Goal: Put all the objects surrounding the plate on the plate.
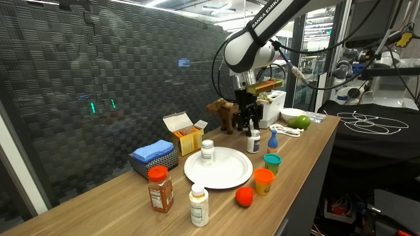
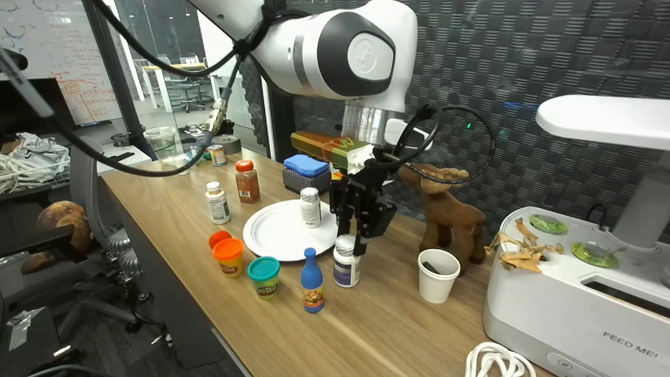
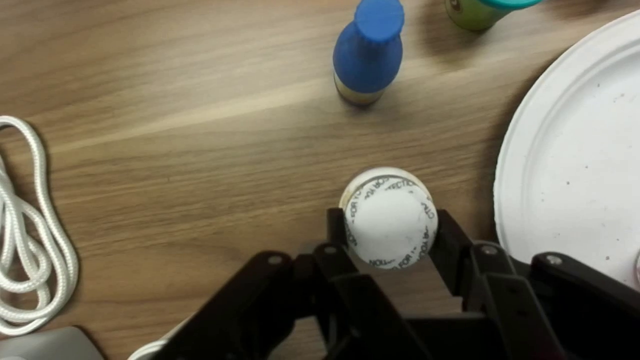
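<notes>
Wrist view: white pill bottle (image 3: 390,221), round white top, dark rim lettering.

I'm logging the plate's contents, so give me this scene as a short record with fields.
Plate: white, round; one upright pill bottle on it
Claw: straddling the top of the upright purple-labelled bottle beside the plate; whether it grips firmly is unclear
Also off the plate: white-capped bottle, red-lidded brown jar, red ball-like thing, orange-lidded cup, teal-lidded cup, blue bottle
Other things: open yellow carton, brown toy animal, white bowl
</notes>
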{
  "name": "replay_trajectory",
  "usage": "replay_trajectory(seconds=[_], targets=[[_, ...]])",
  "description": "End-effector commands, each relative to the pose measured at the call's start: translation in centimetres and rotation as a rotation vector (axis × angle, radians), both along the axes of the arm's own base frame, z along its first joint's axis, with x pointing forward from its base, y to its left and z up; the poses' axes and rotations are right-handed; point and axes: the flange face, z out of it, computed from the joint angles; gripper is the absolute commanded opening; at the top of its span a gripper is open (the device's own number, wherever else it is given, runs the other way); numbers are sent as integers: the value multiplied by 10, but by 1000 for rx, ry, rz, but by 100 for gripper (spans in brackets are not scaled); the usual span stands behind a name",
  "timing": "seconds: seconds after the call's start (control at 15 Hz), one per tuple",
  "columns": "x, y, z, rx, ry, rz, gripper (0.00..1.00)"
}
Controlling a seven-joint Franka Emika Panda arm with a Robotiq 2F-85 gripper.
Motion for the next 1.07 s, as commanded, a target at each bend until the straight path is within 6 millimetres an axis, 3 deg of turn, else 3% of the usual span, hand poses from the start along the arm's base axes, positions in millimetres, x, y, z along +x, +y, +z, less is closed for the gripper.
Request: replay_trajectory(seconds=[0.0,0.47,0.73,1.0], targets=[[1,1,18,-1,-22,-1,20],[11,52,66,-18,-95,68,20],[18,90,63,-17,-91,135,20],[23,110,48,-27,-66,177,20]])
